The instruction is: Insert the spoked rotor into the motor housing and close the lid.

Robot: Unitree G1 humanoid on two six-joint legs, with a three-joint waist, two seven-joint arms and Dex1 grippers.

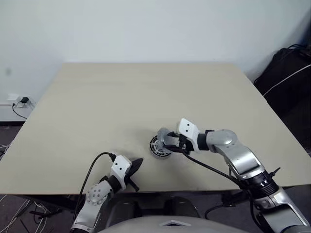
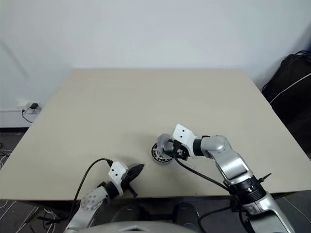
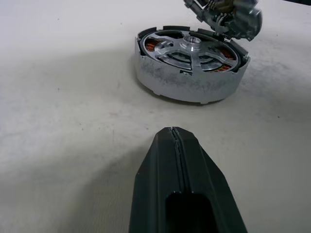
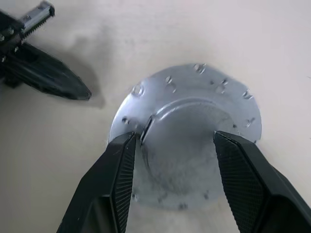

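The spoked rotor (image 3: pixel 190 44) lies in the motor housing, whose copper windings (image 3: pixel 151 48) show between the silver spokes. This assembly (image 1: pixel 159 148) rests on the table, near its front and about the middle. My right gripper (image 1: pixel 170 141) is part open on the lid (image 4: pixel 189 92), a silver disc with a raised centre, one finger (image 4: pixel 121 165) on each side of the hub. It holds the lid tilted just above the assembly's far right edge. My left gripper (image 1: pixel 136 165) is shut and empty, low over the table to the near left of the assembly, its fingers (image 3: pixel 180 160) pointing at it.
The beige table (image 1: pixel 146 92) stretches far behind the parts; its front edge (image 1: pixel 48 187) runs close under my left arm. A black cable (image 1: pixel 92 167) loops from the left wrist. Dark bags (image 1: pixel 286 77) sit on the floor off the right side.
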